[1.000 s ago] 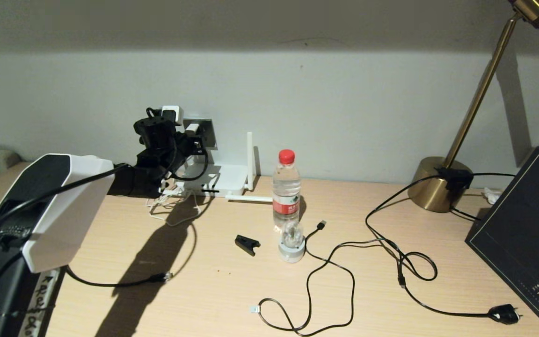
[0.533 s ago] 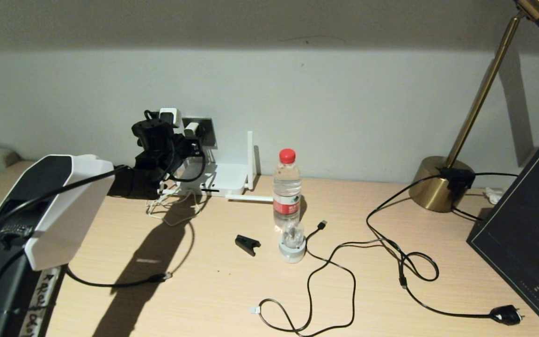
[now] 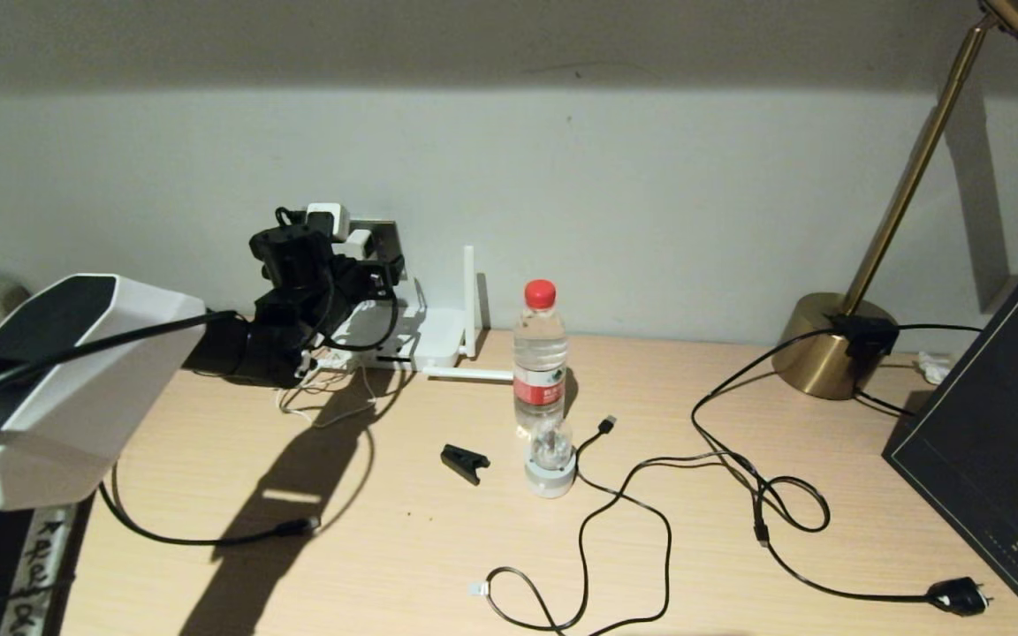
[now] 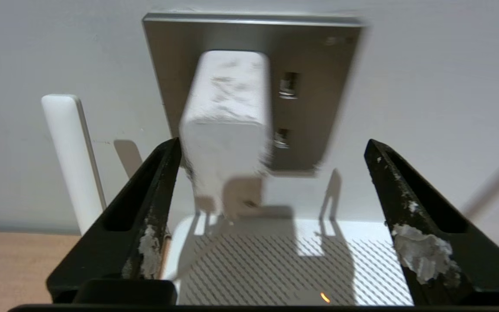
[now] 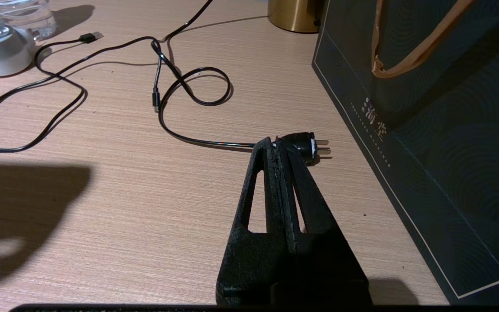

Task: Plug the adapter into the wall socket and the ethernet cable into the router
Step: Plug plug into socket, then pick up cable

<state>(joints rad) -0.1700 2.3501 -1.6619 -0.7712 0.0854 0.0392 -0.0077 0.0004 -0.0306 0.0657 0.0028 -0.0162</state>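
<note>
While the adapter sits against the plate, the scene reads like this, left to right:

Left gripper: at the far left of the desk, close in front of the wall, its fingers spread wide with the adapter between them — one finger lies right by the adapter's side; I cannot tell whether they touch.
Ethernet cable: lies loose on the near-left desk, its plug end pointing toward the middle, well apart from the router and not yet plugged in.
Adapter: white block standing out from the wall socket, apparently seated; its prongs are hidden, so how deep it sits cannot be seen.
Router: flat white box on the desk just below the socket, antennas up.
Middle clutter: a black clip, a water bottle and a thin USB-tipped cable lie right of the router.
Right gripper: parked over the near-right desk, fingers pressed together and empty, above a black mains plug.
Risk one: the near finger could drag the adapter loose as the arm backs off, if it brushes that side.
Risk two: the adapter's thin cord could snag on the arm — it runs down by the router.
Risk three: the USB-tipped cable could be mistaken for the ethernet one.
</note>
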